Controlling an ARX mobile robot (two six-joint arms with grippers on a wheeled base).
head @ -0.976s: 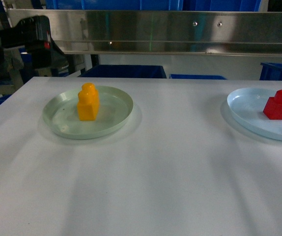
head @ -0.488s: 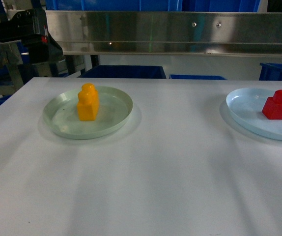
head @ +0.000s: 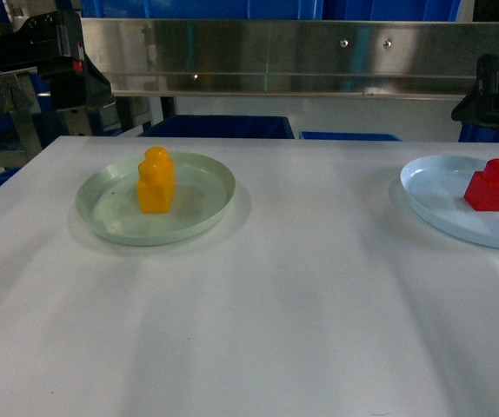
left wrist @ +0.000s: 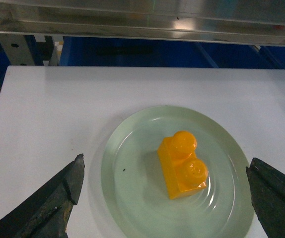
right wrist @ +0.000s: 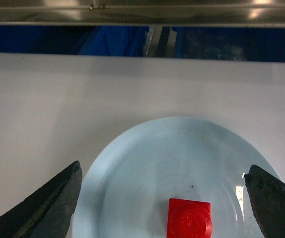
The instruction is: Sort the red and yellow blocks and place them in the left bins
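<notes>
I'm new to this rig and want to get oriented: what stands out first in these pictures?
Two bright toy bricks on an otherwise plain white table: an orange-yellow block standing in a pale green plate on the left, and a red block in a light blue plate at the right edge. Each wrist view shows an open pincer, left and right, above its plate, touching nothing.

Head view is dim w/ a cool bluish cast; white table [head: 258, 304] reads grey, w/ soft streaky shadows running toward bottom of frame. Steel rail [head: 276, 56] across the top carries small glints and a faint green vertical streak near centre. Left wrist view is brighter and sharp; orange-yellow block [left wrist: 183, 164] shows glossy highlights on its studs. Right wrist view is softer; pale blue plate [right wrist: 182, 173] has a glare spot at right edge. Fingertips in the lower corners are dark, slightly blurred.
</notes>
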